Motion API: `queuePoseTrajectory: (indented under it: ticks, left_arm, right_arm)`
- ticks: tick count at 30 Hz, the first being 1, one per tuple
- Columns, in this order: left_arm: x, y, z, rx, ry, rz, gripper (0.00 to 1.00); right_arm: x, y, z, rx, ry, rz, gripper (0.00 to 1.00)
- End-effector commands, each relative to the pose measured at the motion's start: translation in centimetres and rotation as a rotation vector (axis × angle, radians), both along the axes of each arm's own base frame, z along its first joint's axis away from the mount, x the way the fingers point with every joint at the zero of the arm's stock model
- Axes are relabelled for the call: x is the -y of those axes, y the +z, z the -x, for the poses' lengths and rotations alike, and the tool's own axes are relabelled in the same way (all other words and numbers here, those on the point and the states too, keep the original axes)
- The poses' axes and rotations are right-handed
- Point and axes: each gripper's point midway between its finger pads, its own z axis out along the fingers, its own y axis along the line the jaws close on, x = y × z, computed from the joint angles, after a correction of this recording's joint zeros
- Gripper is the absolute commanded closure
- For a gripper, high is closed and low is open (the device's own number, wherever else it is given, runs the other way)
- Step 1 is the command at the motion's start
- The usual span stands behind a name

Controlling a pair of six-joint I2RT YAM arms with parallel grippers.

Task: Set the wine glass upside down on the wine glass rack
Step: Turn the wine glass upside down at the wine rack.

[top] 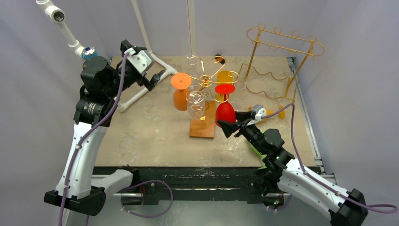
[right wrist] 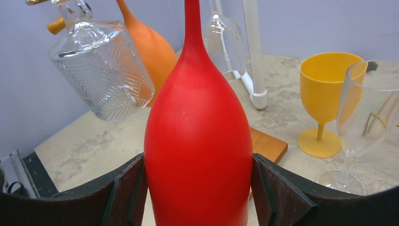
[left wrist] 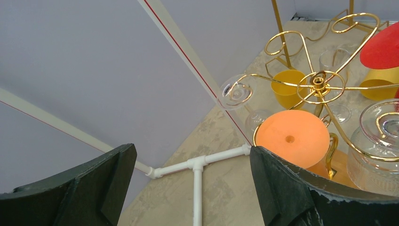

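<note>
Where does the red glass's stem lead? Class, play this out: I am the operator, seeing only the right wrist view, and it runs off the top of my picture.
Observer: In the top view the red glass is upside down, its foot level with the rack's gold arms.
Operator: Is the other hand helping?
Observer: No. The left hand is open and empty, off to the rack's left.
Operator: And the orange glass?
Observer: The orange glass has its foot up at the rack's arms too.
</note>
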Motion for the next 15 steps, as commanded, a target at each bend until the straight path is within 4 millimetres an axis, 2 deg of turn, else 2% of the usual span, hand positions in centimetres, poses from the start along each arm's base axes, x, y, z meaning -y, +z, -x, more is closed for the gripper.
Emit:
queuePoseTrajectory:
  ticks: [1,7,15]
  left_arm:
    - [-0.5,2.4,0.2,0.057,0.027,0.035,0.0]
    - [-0.6,2.4,0.3,0.058,0.028,0.035,0.0]
    - [-0.6,2.3,0.3,0.056,0.032,0.033,0.0]
  right_arm:
    - [0.3,2.5,-0.3,0.083,-0.025,-0.078,0.4]
    - [-1.0,2.6,-0.9,0.1,0.011,-0.01,0.41]
    - [-1.3,3.5,-0.9,0.166,0.023,-0.011,0.42]
